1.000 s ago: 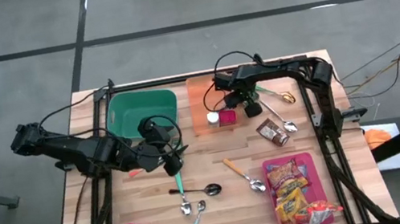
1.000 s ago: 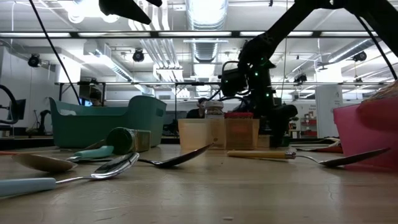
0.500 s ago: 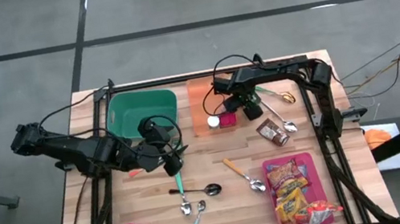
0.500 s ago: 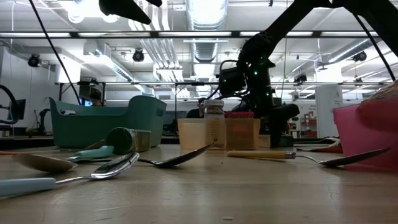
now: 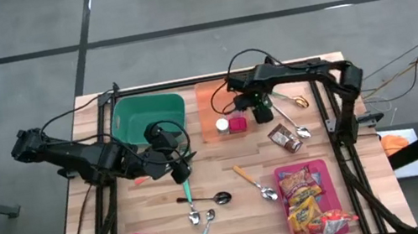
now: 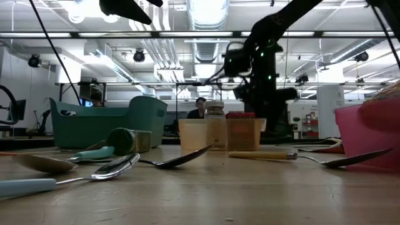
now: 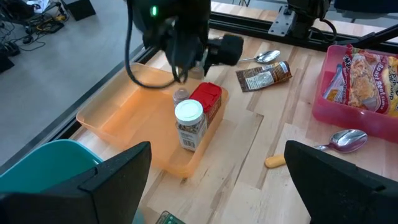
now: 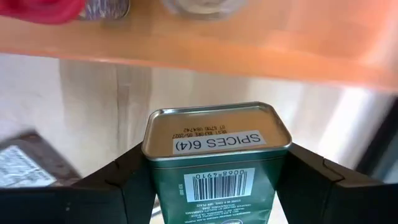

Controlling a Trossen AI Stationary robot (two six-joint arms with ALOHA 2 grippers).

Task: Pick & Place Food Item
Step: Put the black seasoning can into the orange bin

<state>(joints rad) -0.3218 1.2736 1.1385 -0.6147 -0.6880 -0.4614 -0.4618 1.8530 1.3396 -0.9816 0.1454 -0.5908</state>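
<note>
The green spice tin (image 8: 214, 165) sits clamped between the right gripper (image 8: 214, 186)'s two dark fingers (image 8: 121, 186), its base toward the wrist camera and its long axis running straight out along the fingers. The label on its end and the barcode on its side face the camera. Seen from above, the right gripper (image 5: 261, 108) hangs just right of the orange tray (image 5: 206, 96) at the table (image 5: 234, 215)'s far middle, at about 3 o'clock from the red box (image 5: 237, 124) and the white-lidded jar (image 5: 222, 124) that stand on the tray's near edge. From table height the gripper's fingers are about level with those two items, and the tin is off the table and in the air.

The relation that counts for the coming move is that the tin is already in the right arm's hold, with the tray's rim just ahead of it in the wrist view. Its destination cannot be told; the green bin (image 5: 148, 119) lies at 9 o'clock from the tray and the pink tray of snack packets (image 5: 323, 174) at about 5 o'clock.

The left gripper (image 5: 175, 167) waits near the table's middle, its fingers (image 7: 115, 174) spread wide with nothing between them, well apart from the tin.
</note>
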